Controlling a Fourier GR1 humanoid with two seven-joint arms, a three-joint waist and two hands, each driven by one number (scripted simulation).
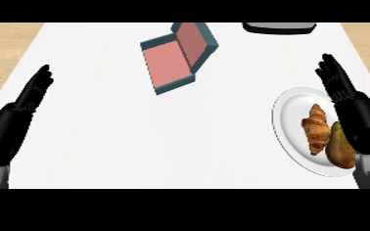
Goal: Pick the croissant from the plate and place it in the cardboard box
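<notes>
White tabletop point(145, 142): your croissant point(315, 128) lies untouched on the plate point(289, 107) at the right edge, beside a pear point(339, 149). The open box point(177, 56) waits near the far edge. Right hand point(336, 80) and left hand point(34, 90) rest straight-fingered, holding nothing; everything remains to do.

Single head view only. It looks steeply down on the white tabletop point(145, 142) from above its near edge, facing away from the robot, covering most of its width.
</notes>
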